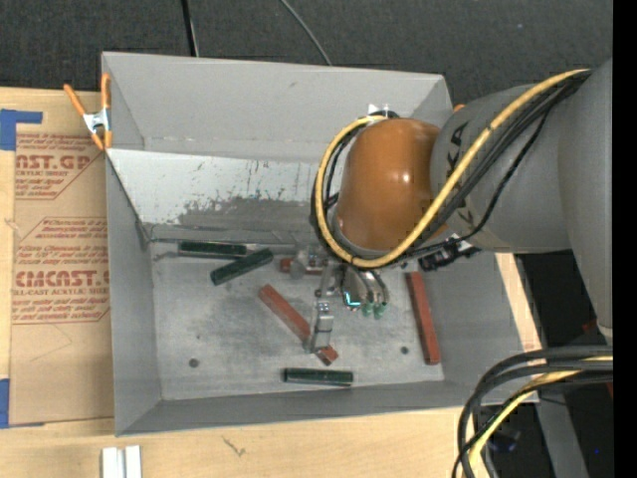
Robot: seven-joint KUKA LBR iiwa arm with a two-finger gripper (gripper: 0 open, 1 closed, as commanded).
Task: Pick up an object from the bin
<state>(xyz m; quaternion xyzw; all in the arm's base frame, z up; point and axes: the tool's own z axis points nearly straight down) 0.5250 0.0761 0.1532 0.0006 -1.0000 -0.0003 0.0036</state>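
Observation:
My gripper [323, 329] hangs below the orange wrist cover, low over the middle of the bin floor. Its tip is at the lower right end of a reddish-brown flat stick [283, 311] that lies slanted from upper left to lower right. Whether it touches the stick I cannot tell. A dark green stick [317, 375] lies flat just below the gripper, near the bin's front wall. Another dark green stick [242, 265] lies slanted to the upper left of it.
A longer red stick [422, 317] lies nearly upright along the bin's right side. A third dark green stick [212, 249] rests along the back wall at the left. The arm and its cover hide the bin's right rear part.

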